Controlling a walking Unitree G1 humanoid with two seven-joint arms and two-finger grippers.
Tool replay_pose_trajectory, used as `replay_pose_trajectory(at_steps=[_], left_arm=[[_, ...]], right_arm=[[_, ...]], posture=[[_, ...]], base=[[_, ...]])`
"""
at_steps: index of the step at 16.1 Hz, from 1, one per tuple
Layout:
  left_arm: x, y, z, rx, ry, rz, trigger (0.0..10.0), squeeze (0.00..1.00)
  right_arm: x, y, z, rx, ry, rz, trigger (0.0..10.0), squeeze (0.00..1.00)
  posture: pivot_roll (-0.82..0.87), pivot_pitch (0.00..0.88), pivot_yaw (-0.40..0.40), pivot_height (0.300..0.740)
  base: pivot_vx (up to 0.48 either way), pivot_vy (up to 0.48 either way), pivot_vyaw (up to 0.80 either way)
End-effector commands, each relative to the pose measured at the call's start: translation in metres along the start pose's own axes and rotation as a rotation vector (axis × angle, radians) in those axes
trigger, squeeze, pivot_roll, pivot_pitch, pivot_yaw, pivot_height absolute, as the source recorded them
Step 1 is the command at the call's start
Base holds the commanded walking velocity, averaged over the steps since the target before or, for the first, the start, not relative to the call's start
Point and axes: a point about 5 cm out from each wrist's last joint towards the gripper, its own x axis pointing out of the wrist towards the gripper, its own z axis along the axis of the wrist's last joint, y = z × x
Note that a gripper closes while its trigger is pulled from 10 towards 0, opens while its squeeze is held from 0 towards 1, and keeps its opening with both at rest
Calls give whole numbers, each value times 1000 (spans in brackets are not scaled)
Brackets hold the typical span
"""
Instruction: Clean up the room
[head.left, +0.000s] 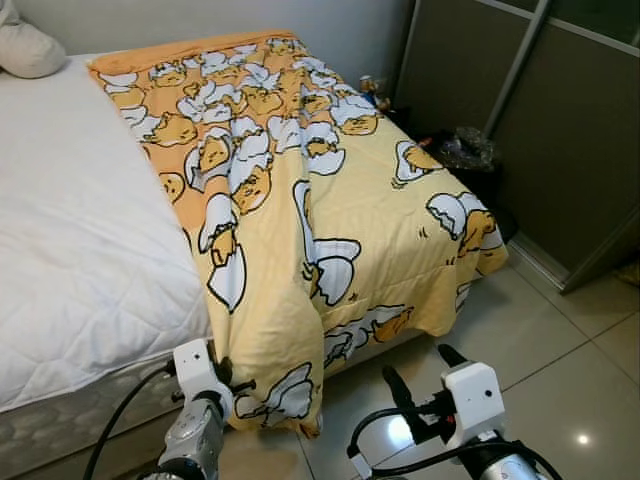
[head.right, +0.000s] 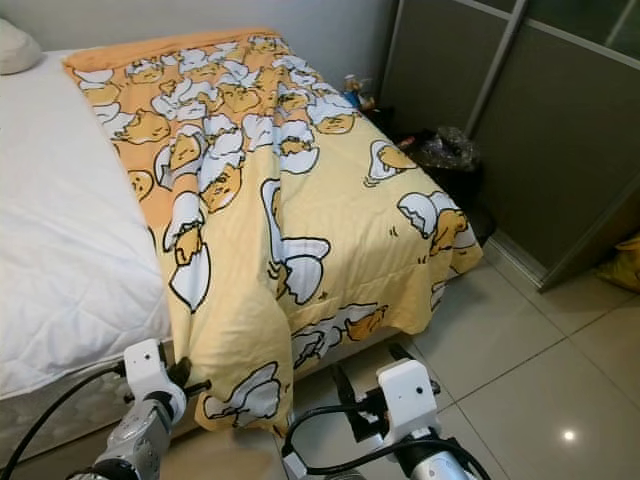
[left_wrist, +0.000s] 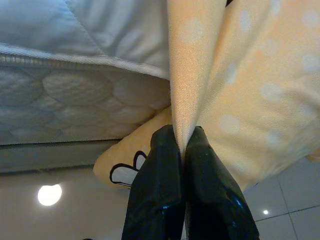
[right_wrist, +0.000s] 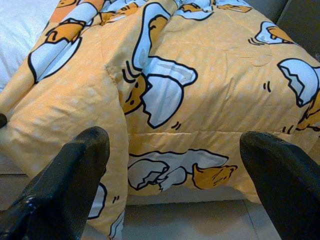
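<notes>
We saw the yellow quilted blanket printed with cartoon eggs (head.left: 300, 190) spread over the right half of the white mattress (head.left: 70, 260), its lower end hanging over the foot edge toward the tiled floor (head.left: 560, 380). Our left gripper (left_wrist: 184, 145) had its black fingers pinched tight on a fold of that blanket at its hanging left corner. Our right gripper (right_wrist: 175, 165) hovered with fingers spread wide before the hanging edge, touching nothing.

White quilted mattress (head.left: 70, 250), bare on the left half of the bed. White pillow (head.left: 28, 45) at its far left corner. Grey sliding wardrobe doors (head.left: 560, 130) at right. Glossy beige tiled floor (head.left: 560, 380). Dark bin with crumpled bag (head.left: 462, 150) beside the doors.
</notes>
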Motion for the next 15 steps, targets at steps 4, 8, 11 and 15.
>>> replay_pose_trajectory(at_steps=[4,8,11,15], left_arm=[[-31,-283,128,-10,-206,-753,0,0],[-31,-283,128,1,-206,-755,0,0],[-31,-283,128,1,-206,-755,0,0],[-31,-283,128,1,-206,-755,0,0]], right_arm=[[-1,-4,0,-12,7,-9,10000,4],[-1,-4,0,-11,7,-9,10000,4],[-1,-4,0,-11,7,-9,10000,4],[-1,-4,0,-11,7,-9,10000,4]], posture=[[-365,339,75,731],[-365,0,0,731],[-365,0,0,731],[-365,0,0,731]], base=[[0,0,0],[0,0,0],[0,0,0],[0,0,0]])
